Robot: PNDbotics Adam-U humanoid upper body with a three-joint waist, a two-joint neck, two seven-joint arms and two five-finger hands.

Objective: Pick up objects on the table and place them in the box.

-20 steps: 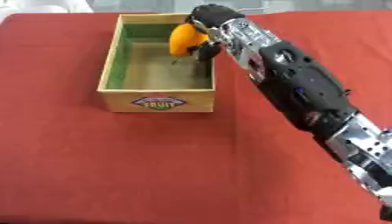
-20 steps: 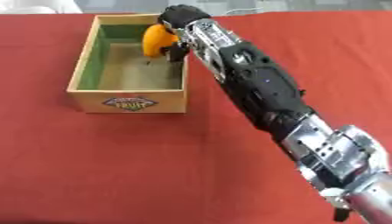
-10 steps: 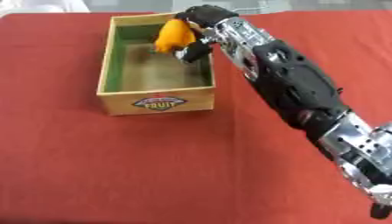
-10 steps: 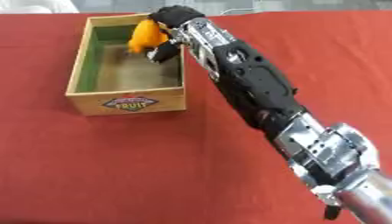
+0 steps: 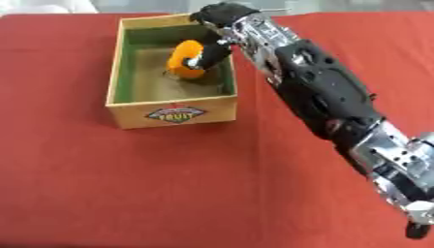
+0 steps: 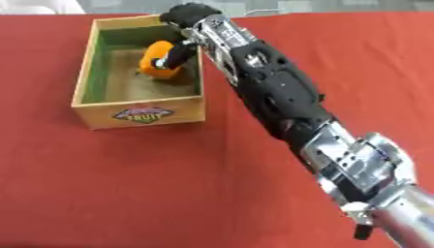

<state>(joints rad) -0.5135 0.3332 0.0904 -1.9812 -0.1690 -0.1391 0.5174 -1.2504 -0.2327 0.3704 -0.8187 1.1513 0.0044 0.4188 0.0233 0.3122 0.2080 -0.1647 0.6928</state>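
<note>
Left eye view: right hand [image 5: 219, 30] open, apparently letting go of orange object [image 5: 185, 59] inside box [image 5: 174, 114].

Looked like a staged test bench, not a home: red cloth [image 5: 127, 184] spread flat across the whole table, one wooden fruit-labelled box [image 5: 174, 115] left of centre, pale floor beyond.

The tablecloth [image 5: 127, 184] was plain deep red. On it the box [image 5: 174, 115] showed tan wood outside, green inner walls and a dull brown floor, with a colourful diamond label lettered in yellow on its near wall. Inside the box the object [image 5: 183, 59] was bright orange. The right hand [image 5: 212, 51] over the box was black; its arm [image 6: 356, 169] was black with silver joints.
</note>
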